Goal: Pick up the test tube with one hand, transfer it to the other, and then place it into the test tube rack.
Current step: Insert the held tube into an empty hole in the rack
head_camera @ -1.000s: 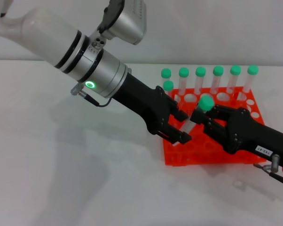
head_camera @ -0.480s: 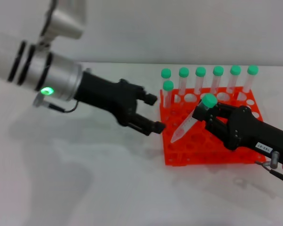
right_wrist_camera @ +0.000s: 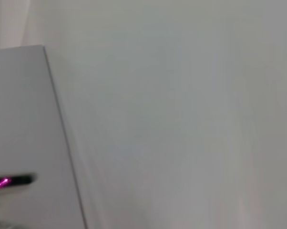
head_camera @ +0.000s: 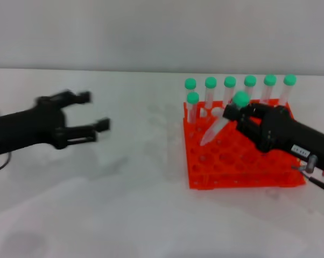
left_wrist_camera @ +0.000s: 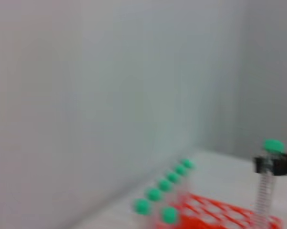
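Note:
My right gripper (head_camera: 236, 112), black with a small white label, is shut on the test tube (head_camera: 221, 121) just under its mint-green cap. The tube hangs tilted, tip down and to the left, over the orange-red test tube rack (head_camera: 243, 166). In the left wrist view the held tube (left_wrist_camera: 265, 191) and the rack (left_wrist_camera: 220, 214) show far off. My left gripper (head_camera: 94, 110) is open and empty over the table at the far left, well clear of the rack. The right wrist view shows a pale wall and, at the left edge, an object with a small magenta light.
Several identical green-capped tubes (head_camera: 230, 86) stand upright in the rack's far row, with one more (head_camera: 192, 102) at the rack's near-left corner of that row. The white table (head_camera: 124, 204) spreads out left of and in front of the rack.
My left gripper has let go of the tube and pulled far back to the left. My right gripper now holds the tube alone and has moved it slightly toward the rack's far side.

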